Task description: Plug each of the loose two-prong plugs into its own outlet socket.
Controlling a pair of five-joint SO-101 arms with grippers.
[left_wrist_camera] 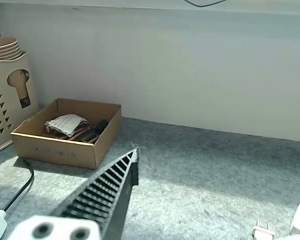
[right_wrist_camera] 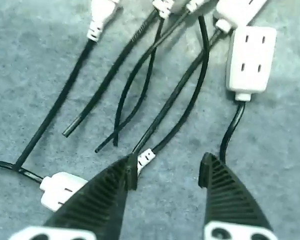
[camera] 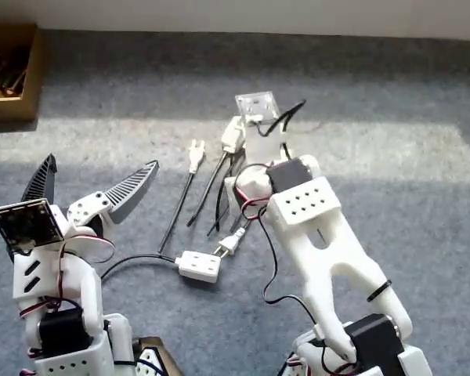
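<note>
Over the tangle of black cords point(right_wrist_camera: 187, 95), the right gripper point(right_wrist_camera: 167, 167) hangs with its two ribbed fingers point(right_wrist_camera: 225, 195) spread apart and empty. Just at one fingertip lies a white two-prong plug point(right_wrist_camera: 146, 159). Seen from the high view, this plug points its prongs at a white outlet block point(camera: 197, 265) and lies just beside it. The prongs are not seated. Beyond, a second outlet socket point(right_wrist_camera: 252, 57) lies face up, slots bare, on the end of a black cord. Farther out, a loose plug point(camera: 195, 153) rests on the grey carpet point(camera: 392, 94), apart from both sockets. Cut cord ends point(right_wrist_camera: 70, 129) trail between them. At the near left of the table, the left gripper point(camera: 102, 164) is held above the carpet, its fingers point(left_wrist_camera: 110, 195) splayed wide and empty. Along the far wall stand a cardboard box point(left_wrist_camera: 65, 132) holding small items and, beside it, a beige basket point(left_wrist_camera: 7, 95).
</note>
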